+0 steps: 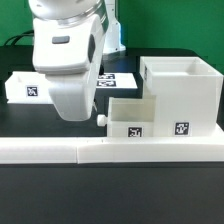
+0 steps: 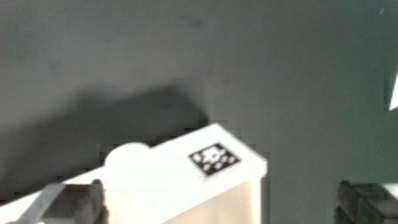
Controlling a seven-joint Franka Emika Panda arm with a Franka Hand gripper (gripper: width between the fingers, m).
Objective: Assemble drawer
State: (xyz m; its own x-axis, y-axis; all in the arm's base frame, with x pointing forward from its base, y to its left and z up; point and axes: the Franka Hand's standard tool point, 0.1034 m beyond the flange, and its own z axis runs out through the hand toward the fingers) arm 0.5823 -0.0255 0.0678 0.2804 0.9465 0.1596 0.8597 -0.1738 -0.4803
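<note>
1. Bright, even light filled the exterior view; the white drawer case point(image 1: 180, 95) at 3 o'clock was nearly washed out.
2. The arm point(image 1: 65, 60) at 11 o'clock appeared soft, with a sheen on its shell.
3. The wrist view was dim and grainy; a broad soft shadow lay on the dark table point(image 2: 267, 60) beside the tray point(image 2: 169, 180).

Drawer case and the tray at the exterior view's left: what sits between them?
Exterior view: the knobbed tray beside the case, and the arm near the other tray.
</note>
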